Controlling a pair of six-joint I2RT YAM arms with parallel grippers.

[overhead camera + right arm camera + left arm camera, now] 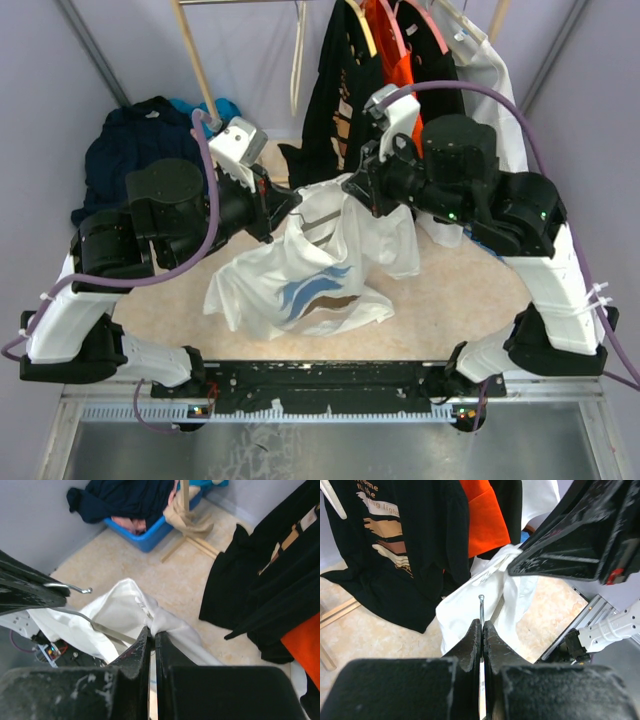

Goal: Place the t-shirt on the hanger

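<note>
Pale lilac walls [60, 120] closed in both sides, and a speckled beige floor [440, 290] lay below. At top centre, black and orange clothes [335, 90] hung beside a wooden rack [195, 60]. Upper left, a blue bin [150, 535] held dark clothing.

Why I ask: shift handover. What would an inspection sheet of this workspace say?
Surface: beige tabletop, t-shirt hem resting on it.
Job's things: t-shirt bunched, held up between the arms; hanger arm lies in its folds, hook sticking out.
Clutter: dark clothes in blue bin, far left.
Claws: left claw shut on hanger hook; right claw shut on t-shirt fabric.
Cables: purple cable looped along each arm.
Surroundings: grey walls; wooden rack with black garment and orange garment.
</note>
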